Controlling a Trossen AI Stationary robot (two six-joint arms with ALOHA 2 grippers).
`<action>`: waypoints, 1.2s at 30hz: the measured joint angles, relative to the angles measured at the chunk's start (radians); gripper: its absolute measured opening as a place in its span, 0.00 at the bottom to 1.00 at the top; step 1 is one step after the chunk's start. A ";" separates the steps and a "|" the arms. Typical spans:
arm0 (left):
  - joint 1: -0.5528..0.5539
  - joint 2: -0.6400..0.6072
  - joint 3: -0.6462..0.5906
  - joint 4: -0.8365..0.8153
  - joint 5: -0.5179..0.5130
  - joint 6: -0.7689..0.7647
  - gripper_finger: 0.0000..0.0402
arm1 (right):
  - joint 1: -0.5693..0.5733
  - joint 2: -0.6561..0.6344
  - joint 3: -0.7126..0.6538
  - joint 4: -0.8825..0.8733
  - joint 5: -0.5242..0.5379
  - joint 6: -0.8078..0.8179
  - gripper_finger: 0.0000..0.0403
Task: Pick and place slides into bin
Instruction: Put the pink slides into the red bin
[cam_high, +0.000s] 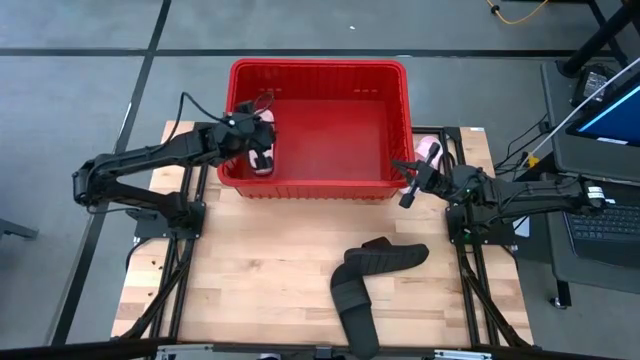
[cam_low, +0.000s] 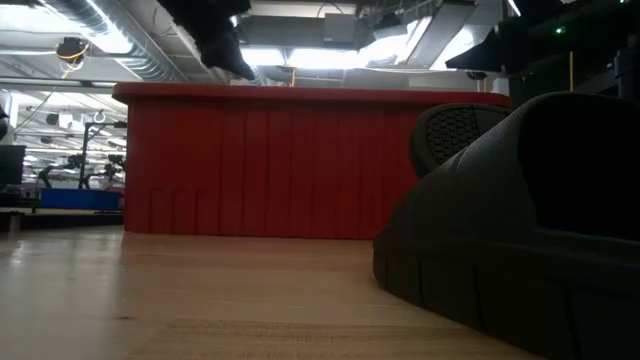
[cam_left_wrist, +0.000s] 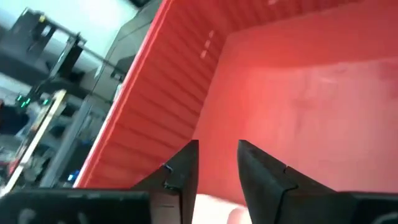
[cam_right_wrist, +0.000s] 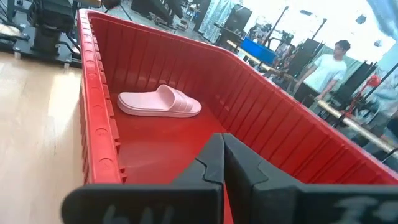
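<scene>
Nearest the low camera, two black slides (cam_high: 365, 280) lie on the worktop (cam_high: 250, 270). One pink slide (cam_right_wrist: 160, 103) rests inside the bin (cam_high: 318, 72) at its left end, under my left pincer (cam_high: 258, 140), fingers parted, empty. Another pink slide (cam_high: 428, 150) sits outside the bin's right wall. My right pincer (cam_high: 410, 185), clenched, hovers nearby. The slides look light, flexible; grip the strap.
</scene>
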 joint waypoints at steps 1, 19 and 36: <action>-0.017 -0.003 0.000 0.000 0.012 0.000 0.23 | 0.000 -0.002 0.000 0.001 0.001 -0.008 0.02; -0.124 -0.007 0.000 0.203 0.362 -0.001 0.00 | 0.000 0.051 0.466 -1.038 0.172 0.616 0.00; -0.143 -0.006 0.000 0.209 0.364 -0.007 0.01 | 0.001 0.048 0.480 -1.508 0.131 0.936 0.02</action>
